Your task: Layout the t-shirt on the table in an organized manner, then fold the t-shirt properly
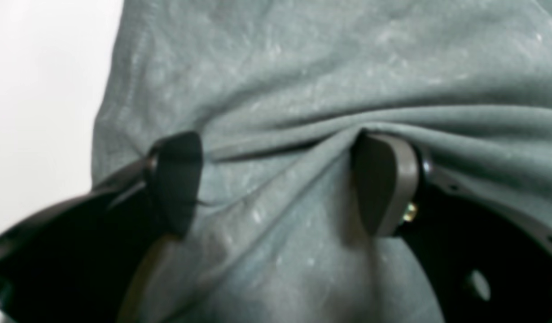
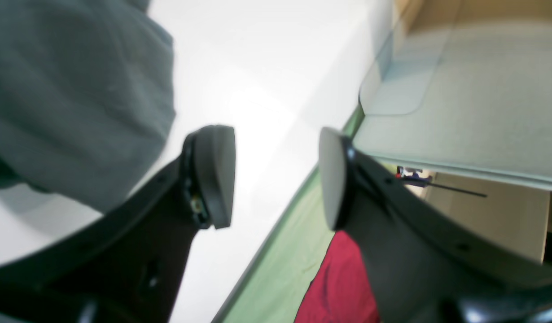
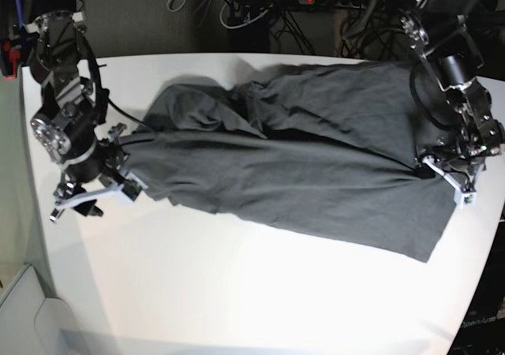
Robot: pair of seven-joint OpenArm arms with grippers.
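one t-shirt [image 3: 300, 173] lies on one white worktop [image 3: 237, 292], spread lengthwise across the middle and far part of the surface, dark charcoal grey, with rumpled folds bunched at its far side and toward the end nearest the right arm. its near edge runs in a slanting line from the right arm's side down to a corner close to the left arm.

two tools are in view, one per arm. the left tool [image 1: 276, 184] stands with its two pads spread wide, both pressed onto the cloth; a ridge of fabric is gathered up between the pads and runs across the left wrist view, but the pads do not pinch it. in the base view this tool [image 3: 458, 177] sits at the shirt's edge on that view's right side.

the right tool [image 2: 276, 175] has its two pads apart with nothing between them; bare worktop shows through the gap. the shirt hangs into the upper left of the right wrist view, beside one pad and apart from it. in the base view this tool [image 3: 99, 193] is just off the shirt's end on that view's left.

beyond the worktop edge, the right wrist view shows one red cloth [image 2: 343, 287] on a green surface [image 2: 285, 264].
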